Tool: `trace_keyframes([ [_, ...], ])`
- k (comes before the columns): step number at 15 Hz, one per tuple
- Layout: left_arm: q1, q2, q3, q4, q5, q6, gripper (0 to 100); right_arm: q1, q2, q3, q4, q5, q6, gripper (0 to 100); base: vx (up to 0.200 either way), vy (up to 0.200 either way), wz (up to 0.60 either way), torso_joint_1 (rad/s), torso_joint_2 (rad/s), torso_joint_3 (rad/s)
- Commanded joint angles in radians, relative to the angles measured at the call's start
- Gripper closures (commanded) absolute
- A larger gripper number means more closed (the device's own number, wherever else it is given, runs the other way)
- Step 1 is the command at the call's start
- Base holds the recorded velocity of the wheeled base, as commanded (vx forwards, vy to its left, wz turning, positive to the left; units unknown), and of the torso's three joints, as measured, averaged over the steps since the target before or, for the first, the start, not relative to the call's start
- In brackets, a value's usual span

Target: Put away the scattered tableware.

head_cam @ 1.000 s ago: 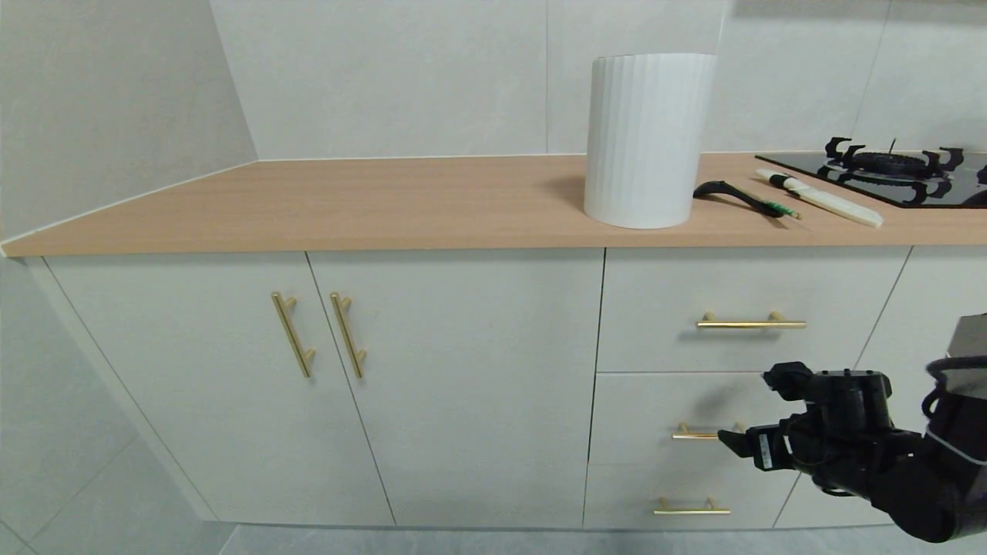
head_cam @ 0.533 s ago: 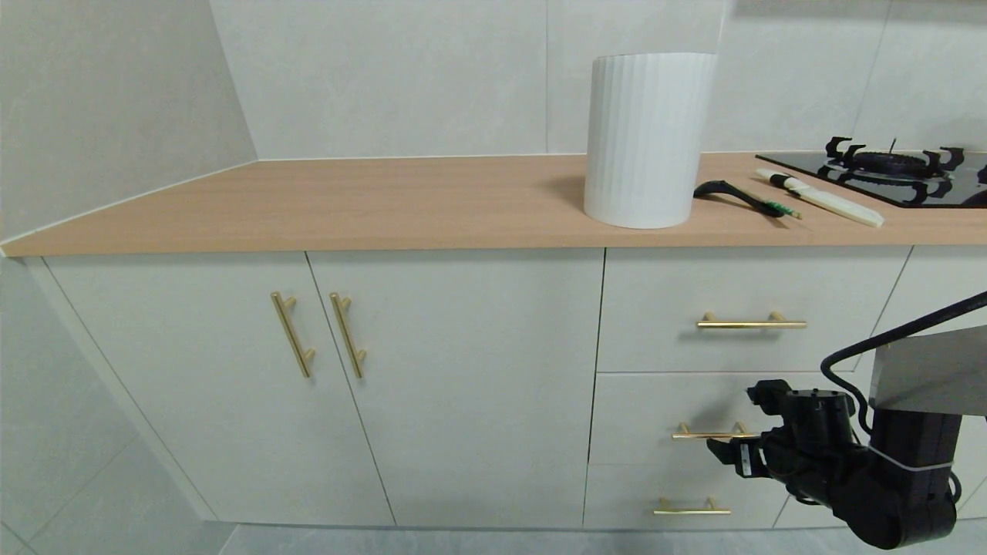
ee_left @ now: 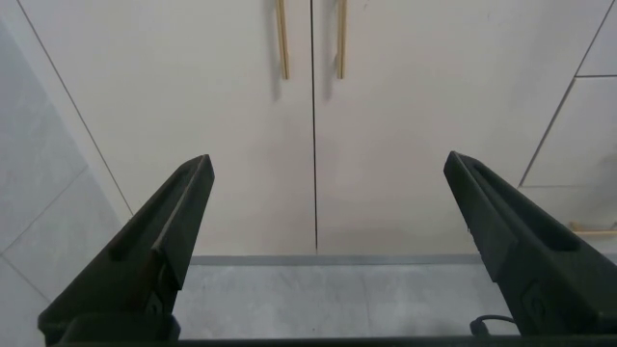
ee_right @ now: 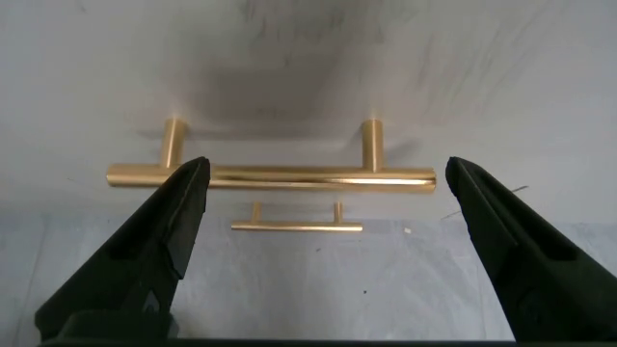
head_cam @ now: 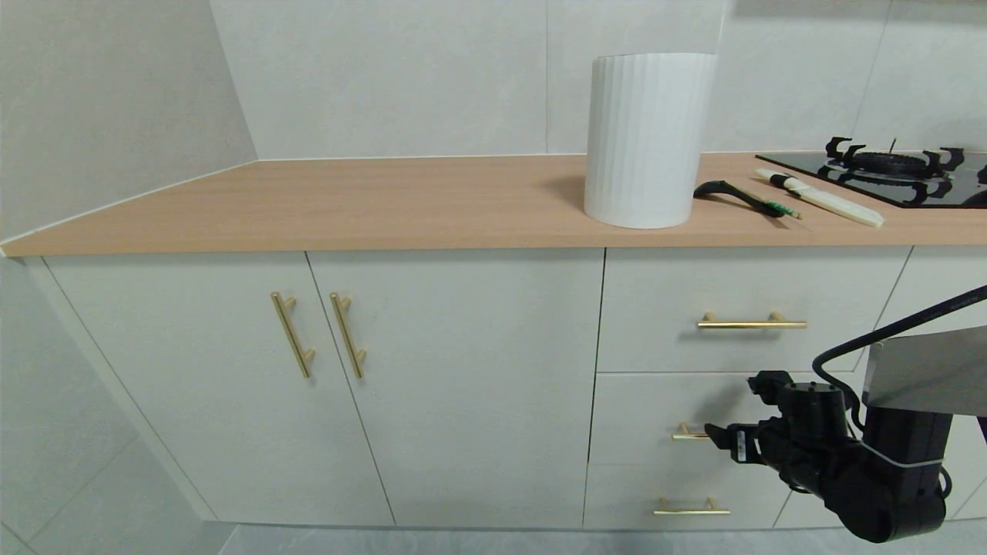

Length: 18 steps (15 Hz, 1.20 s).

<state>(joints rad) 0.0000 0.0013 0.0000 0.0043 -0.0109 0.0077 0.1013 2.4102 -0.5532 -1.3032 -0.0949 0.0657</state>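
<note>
the step in hand looks like opening the middle drawer (head_cam: 648, 408). the right gripper (head_cam: 738, 406) hangs just before its brass handle (ee_right: 270, 177), jaws spread wide and holding nothing. the left gripper (ee_left: 328, 164), equally open and empty, faces the cupboard doors (ee_left: 405, 125). the tableware, a black ladle (head_cam: 729, 193), chopsticks (head_cam: 775, 206) and a white utensil (head_cam: 825, 198), lies on the worktop (head_cam: 385, 200) between the white ribbed container (head_cam: 646, 139) and the hob (head_cam: 887, 173). next, the right gripper likely needs to advance, close across the bar and pull straight out.

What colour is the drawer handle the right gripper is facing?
Metallic gold; the drawer handle shows best in the right wrist view.
</note>
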Motion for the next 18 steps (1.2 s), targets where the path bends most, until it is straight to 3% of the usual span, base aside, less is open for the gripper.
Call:
trace_keyframes([
  [1,0.000,0.000,0.000,0.000,0.000,0.000,0,0.000,0.018,-0.017,-0.001,-0.011,0.000,0,0.000,0.000,0.00,0.000,0.00,0.000],
  [18,0.000,0.000,0.000,0.000,0.000,0.002,0,0.000,0.087,-0.048,0.001,-0.035,-0.004,0,0.000,0.000,0.00,0.000,0.00,0.000],
])
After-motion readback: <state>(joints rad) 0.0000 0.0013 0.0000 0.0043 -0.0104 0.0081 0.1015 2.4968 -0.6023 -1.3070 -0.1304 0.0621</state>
